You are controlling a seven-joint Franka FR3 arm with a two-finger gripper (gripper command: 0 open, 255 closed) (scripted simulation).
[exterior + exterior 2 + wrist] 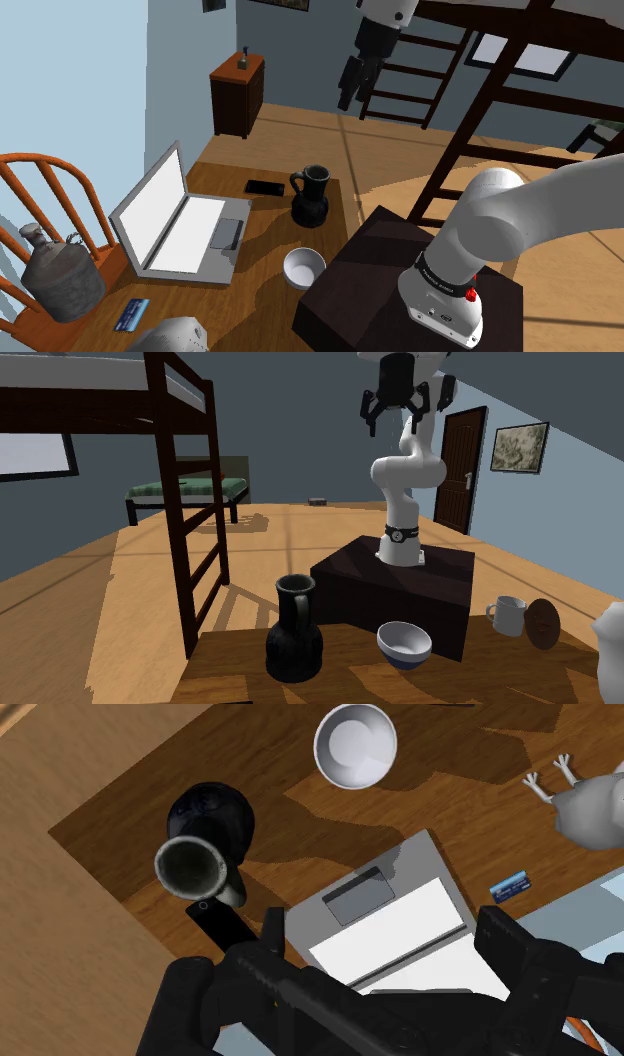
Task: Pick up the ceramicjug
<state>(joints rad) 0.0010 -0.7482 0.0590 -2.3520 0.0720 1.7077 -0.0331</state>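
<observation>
Claw point(396, 420) spread, high above dark jug point(311, 195); bowl point(303, 268), laptop point(180, 225), phone point(264, 187) beside.

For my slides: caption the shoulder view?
Claw hangs high above a desk holding a dark jug, open laptop and white bowl.

Item: black jug point(311, 196) point(294, 633) point(208, 839).

- Form: rounded, bulbous body; narrower cylindrical neck; round open mouth with a slightly flared rim. One loop handle runs from the neck to the shoulder. It sits on the shoulder view's left of the neck.
- Finish: uniformly dark, with a faint sheen.
- Pose: upright, base flat on the wooden table point(268, 243).
- Location: near the table edge. It stands between the black phone point(264, 187) and the white bowl point(303, 268), apart from both. The open laptop point(180, 225) lies to the shoulder view's left.
- Contents: the interior appears dark; contents cannot be determined.
</observation>
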